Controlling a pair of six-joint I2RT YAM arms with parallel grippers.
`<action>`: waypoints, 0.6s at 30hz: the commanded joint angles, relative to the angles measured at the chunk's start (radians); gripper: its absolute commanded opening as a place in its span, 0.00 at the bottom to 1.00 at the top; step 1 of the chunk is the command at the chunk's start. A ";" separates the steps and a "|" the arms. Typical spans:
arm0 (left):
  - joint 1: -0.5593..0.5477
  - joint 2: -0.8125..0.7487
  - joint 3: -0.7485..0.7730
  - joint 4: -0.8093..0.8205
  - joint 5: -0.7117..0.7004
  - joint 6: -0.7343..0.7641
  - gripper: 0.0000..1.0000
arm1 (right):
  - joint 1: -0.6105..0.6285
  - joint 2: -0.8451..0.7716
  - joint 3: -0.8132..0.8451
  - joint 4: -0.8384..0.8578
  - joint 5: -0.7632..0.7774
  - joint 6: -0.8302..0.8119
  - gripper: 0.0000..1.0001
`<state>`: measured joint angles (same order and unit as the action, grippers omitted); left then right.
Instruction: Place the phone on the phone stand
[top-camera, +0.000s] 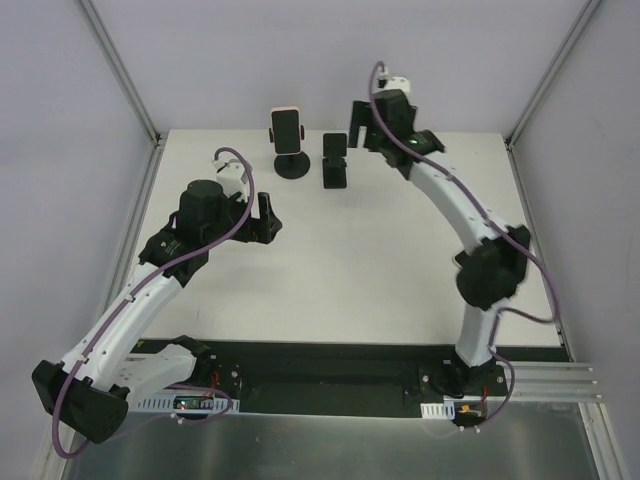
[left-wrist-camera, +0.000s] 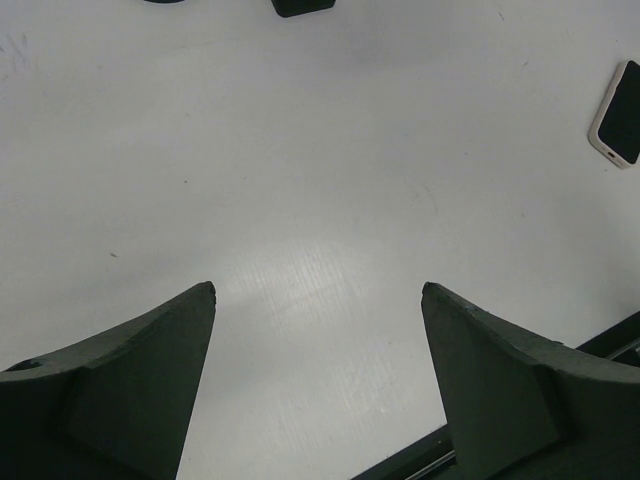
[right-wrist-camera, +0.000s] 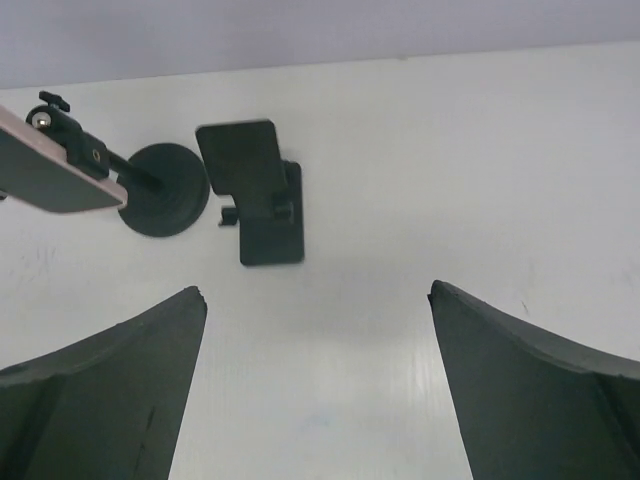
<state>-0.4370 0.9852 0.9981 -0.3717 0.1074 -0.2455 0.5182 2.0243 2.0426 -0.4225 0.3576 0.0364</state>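
Left end effector and right end effector are held wide, empty, as phone is judged seated on phone stand.

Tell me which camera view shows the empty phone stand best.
The right wrist view: the empty stand appears whole and large, plate and base distinct. The top external view shows it whole but small; the left wrist view catches only its edge.

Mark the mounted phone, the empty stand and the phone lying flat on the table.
mounted phone (top-camera: 287, 124): top external view, middle of its dark face.
empty stand (right-wrist-camera: 240, 155): right wrist view, on its tilted back plate.
flat phone (left-wrist-camera: 624, 122): left wrist view, on its dark face.
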 joint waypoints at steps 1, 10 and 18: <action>0.004 -0.025 -0.003 0.043 0.052 0.002 0.83 | -0.105 -0.365 -0.437 -0.001 -0.052 0.120 0.96; 0.004 -0.022 -0.004 0.053 0.104 -0.011 0.84 | -0.500 -0.915 -1.217 -0.070 -0.085 0.358 0.96; 0.006 -0.026 -0.007 0.057 0.112 -0.014 0.84 | -0.849 -1.047 -1.340 -0.078 -0.267 0.448 0.96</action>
<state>-0.4370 0.9802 0.9981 -0.3546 0.2012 -0.2474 -0.2466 0.9642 0.6693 -0.5373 0.2291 0.4168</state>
